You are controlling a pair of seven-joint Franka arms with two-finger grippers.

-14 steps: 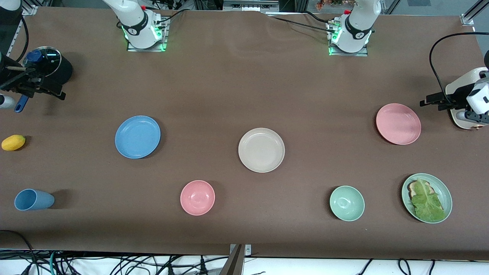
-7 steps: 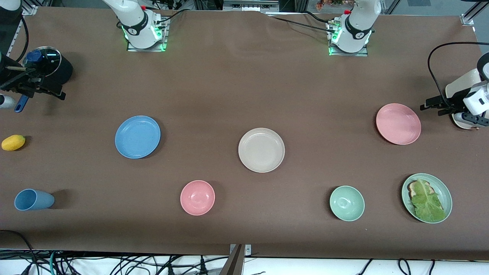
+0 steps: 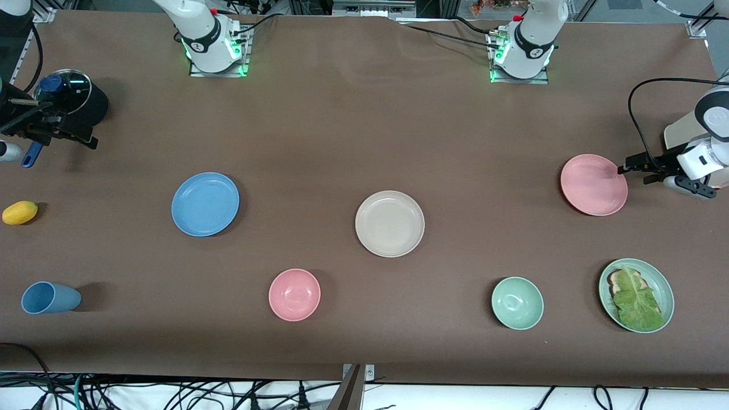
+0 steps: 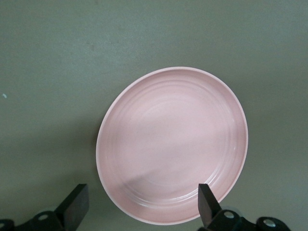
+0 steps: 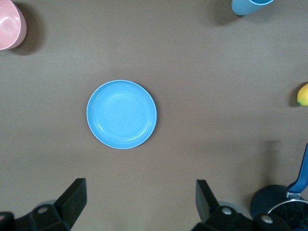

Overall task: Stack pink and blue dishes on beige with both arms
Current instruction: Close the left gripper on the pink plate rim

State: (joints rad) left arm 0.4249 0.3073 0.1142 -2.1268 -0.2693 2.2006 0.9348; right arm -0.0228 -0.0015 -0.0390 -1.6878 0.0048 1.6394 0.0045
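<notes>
The beige plate (image 3: 389, 223) lies in the middle of the table. Toward the right arm's end rests the blue plate (image 3: 205, 204) (image 5: 121, 114). The pink plate (image 3: 594, 184) (image 4: 172, 144) sits toward the left arm's end. My left gripper (image 3: 641, 171) (image 4: 142, 204) hangs open just above the pink plate's rim, on the side toward the table's end. One finger is over the plate and the other over bare cloth. My right gripper (image 3: 57, 128) (image 5: 139, 202) waits open and empty, high at the right arm's end of the table, beside a black pot.
A pink bowl (image 3: 294, 294) and a green bowl (image 3: 517, 303) stand nearer the front camera. There is also a green plate (image 3: 667, 287) with lettuce, a blue cup (image 3: 50, 297) standing upright, a yellow fruit (image 3: 20, 212) and the lidded black pot (image 3: 77, 97).
My left gripper has come down closer to the pink plate's rim. The right arm and all dishes have stayed put.
</notes>
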